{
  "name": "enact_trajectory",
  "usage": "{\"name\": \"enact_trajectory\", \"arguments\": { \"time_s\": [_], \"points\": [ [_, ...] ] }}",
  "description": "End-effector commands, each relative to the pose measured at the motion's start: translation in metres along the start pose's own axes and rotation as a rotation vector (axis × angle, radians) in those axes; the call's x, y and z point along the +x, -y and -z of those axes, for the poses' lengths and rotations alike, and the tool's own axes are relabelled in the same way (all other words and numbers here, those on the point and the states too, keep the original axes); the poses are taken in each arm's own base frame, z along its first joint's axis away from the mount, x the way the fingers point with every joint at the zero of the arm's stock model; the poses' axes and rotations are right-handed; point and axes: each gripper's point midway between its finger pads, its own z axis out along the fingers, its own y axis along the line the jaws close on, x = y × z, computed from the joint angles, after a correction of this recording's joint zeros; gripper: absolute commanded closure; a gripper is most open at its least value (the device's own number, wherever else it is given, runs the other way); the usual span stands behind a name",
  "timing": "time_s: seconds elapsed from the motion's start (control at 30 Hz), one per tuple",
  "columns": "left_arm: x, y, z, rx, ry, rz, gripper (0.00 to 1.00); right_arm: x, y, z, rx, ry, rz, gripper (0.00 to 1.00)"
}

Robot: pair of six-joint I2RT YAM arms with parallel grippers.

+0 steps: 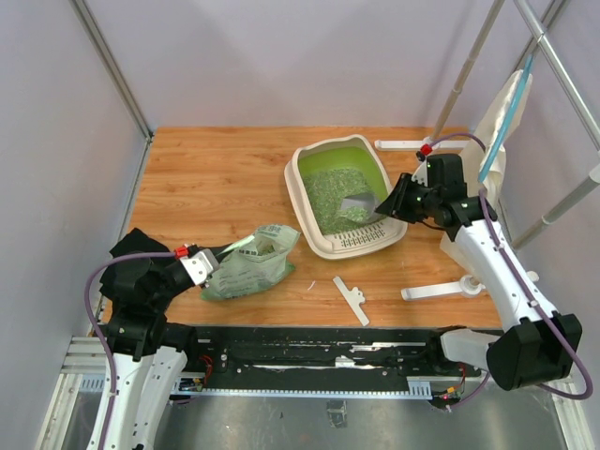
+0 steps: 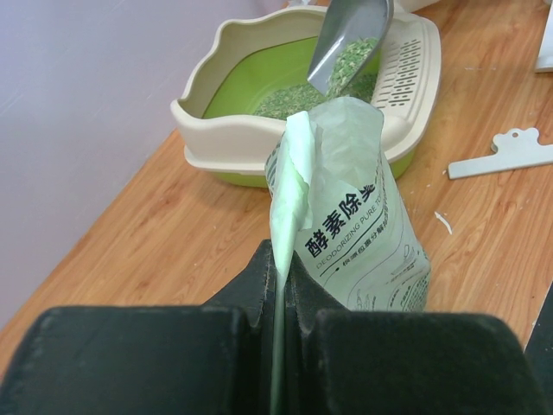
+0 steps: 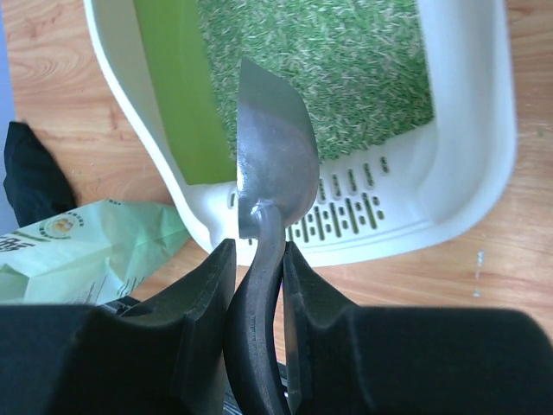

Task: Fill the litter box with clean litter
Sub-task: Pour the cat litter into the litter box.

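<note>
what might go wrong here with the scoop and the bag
1. The loaded scoop hangs over the litter box, held by its thin handle in the right gripper; a twist could scatter litter onto the table.
2. The left gripper pinches the bag by just its top edge; it might slip free.

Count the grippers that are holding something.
2. The left gripper, at front left, has its jaws shut on the light green printed plastic bag. The right gripper clamps the silver metal scoop over the cream-white plastic litter box.
</note>
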Motion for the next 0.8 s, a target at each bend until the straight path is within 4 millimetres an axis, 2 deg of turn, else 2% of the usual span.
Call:
{"name": "enact_trajectory", "arguments": {
  "time_s": [0.0,0.3,0.4,0.47,0.6,0.77],
  "points": [
    [-0.064,-0.020,0.008,-0.067,0.184,-0.193,0.99,-0.021,-0.036,0.003,-0.096,0.044,0.066,0.99],
    [-0.070,-0.020,0.009,-0.063,0.192,-0.200,0.99,-0.069,-0.034,-0.004,-0.004,0.180,0.106,0.99],
    [-0.072,-0.022,0.010,-0.069,0.189,-0.207,1.00,-0.075,-0.032,-0.003,0.019,0.201,0.121,0.99],
    [-0.072,-0.022,0.011,-0.072,0.183,-0.210,0.99,-0.070,-0.029,-0.002,0.023,0.191,0.126,0.99],
    [-0.071,-0.021,0.011,-0.071,0.184,-0.209,0.99,-0.045,-0.023,0.002,0.021,0.115,0.150,0.99],
    [-0.070,-0.022,0.010,-0.070,0.185,-0.208,1.00,-0.022,-0.002,0.016,0.092,0.062,0.223,0.99]
  ]
}}
